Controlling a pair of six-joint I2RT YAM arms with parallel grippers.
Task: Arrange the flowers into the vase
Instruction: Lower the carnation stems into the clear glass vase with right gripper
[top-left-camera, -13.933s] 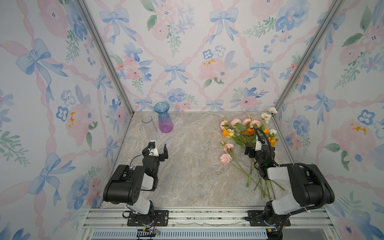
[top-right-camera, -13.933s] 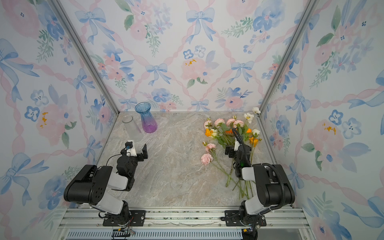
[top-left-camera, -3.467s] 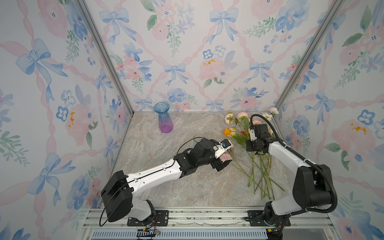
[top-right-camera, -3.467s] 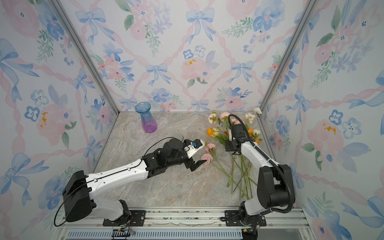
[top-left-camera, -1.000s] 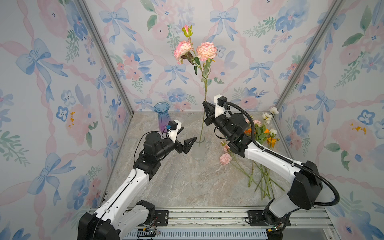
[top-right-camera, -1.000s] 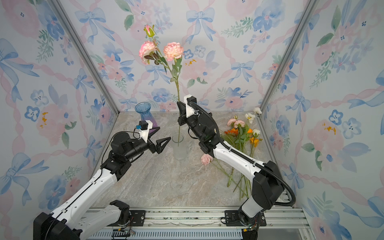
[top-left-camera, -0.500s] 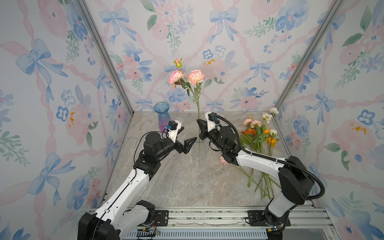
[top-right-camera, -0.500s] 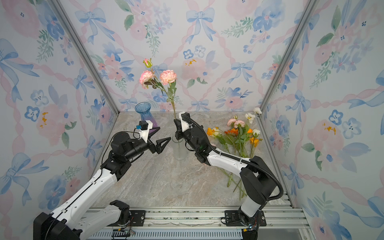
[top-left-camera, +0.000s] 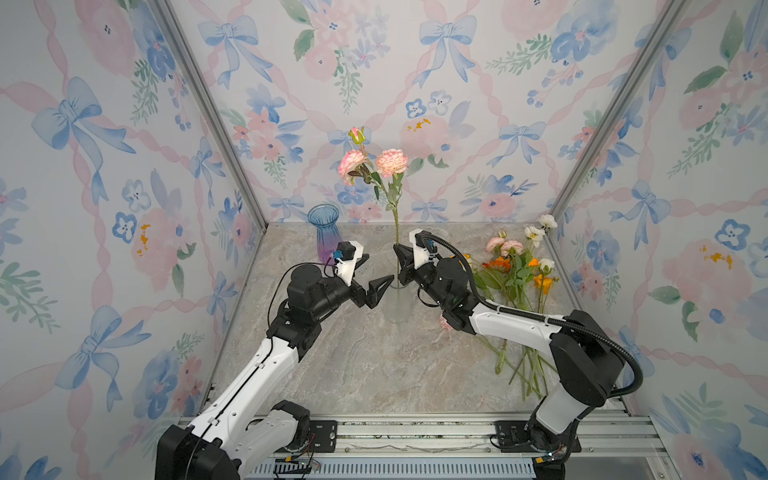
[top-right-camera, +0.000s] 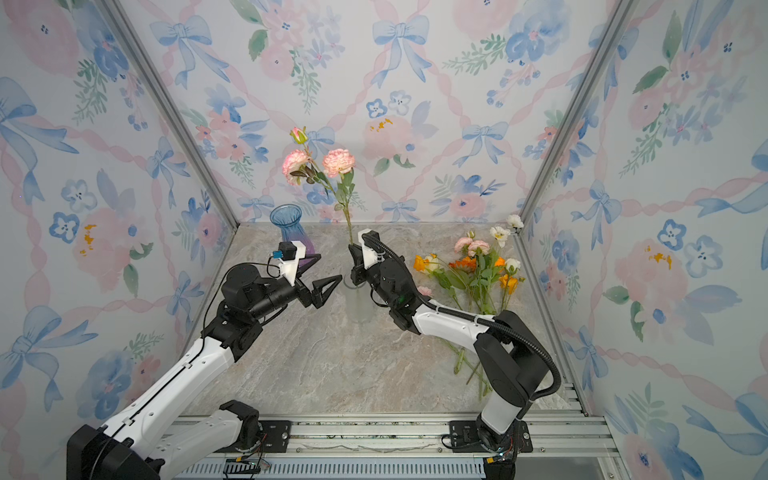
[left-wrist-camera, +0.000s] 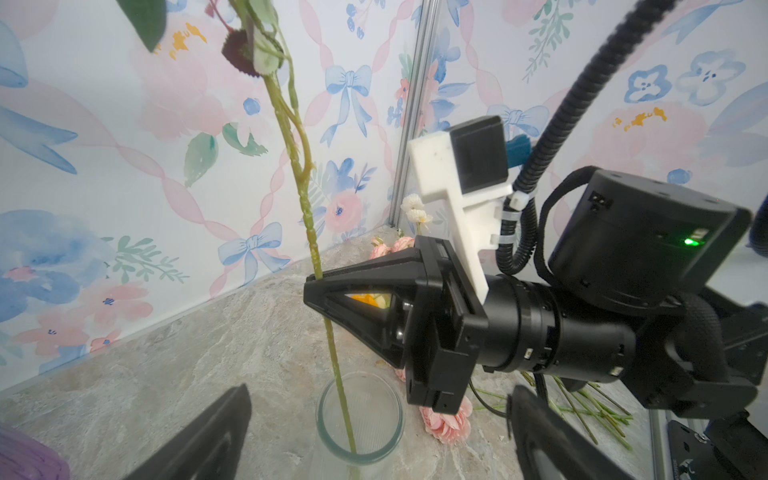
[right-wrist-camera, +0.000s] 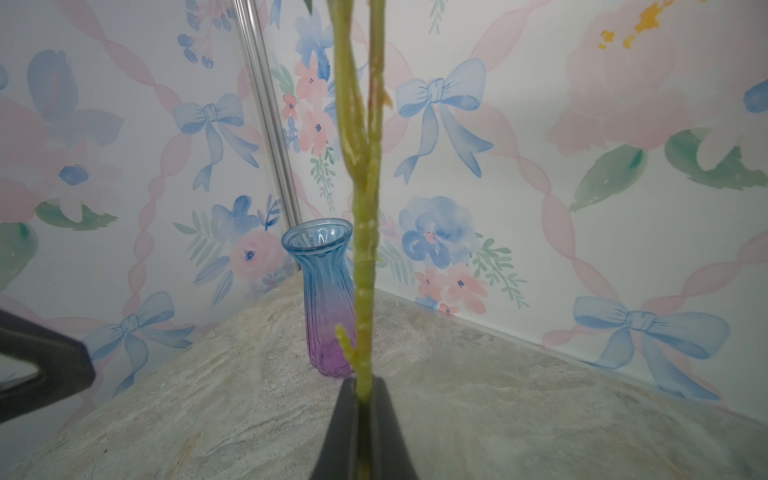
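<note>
A clear glass vase (top-left-camera: 398, 301) (top-right-camera: 356, 305) stands mid-table; its rim (left-wrist-camera: 358, 457) shows in the left wrist view. My right gripper (top-left-camera: 400, 254) (top-right-camera: 353, 254) (right-wrist-camera: 362, 399) is shut on the green stem (left-wrist-camera: 309, 232) (right-wrist-camera: 363, 270) of a flower with pink ruffled blooms (top-left-camera: 390, 162) (top-right-camera: 338, 161). The stem stands upright with its lower end inside the vase. My left gripper (top-left-camera: 376, 271) (top-right-camera: 328, 268) (left-wrist-camera: 380, 392) hovers open just left of the vase rim, holding nothing. The other flowers (top-left-camera: 511, 266) (top-right-camera: 473, 266) lie in a pile at the right.
A blue-to-purple ribbed vase (top-left-camera: 326, 237) (top-right-camera: 289, 228) (right-wrist-camera: 328, 299) stands at the back left corner. One pink bloom (left-wrist-camera: 446, 424) (top-left-camera: 444, 322) lies on the table beside the clear vase, under the right arm. Floral-papered walls close in on three sides.
My right gripper has come up and toward the vase with the pink flower, sinking the stem into the clear vase. The left arm has risen and moved across, staying open.
</note>
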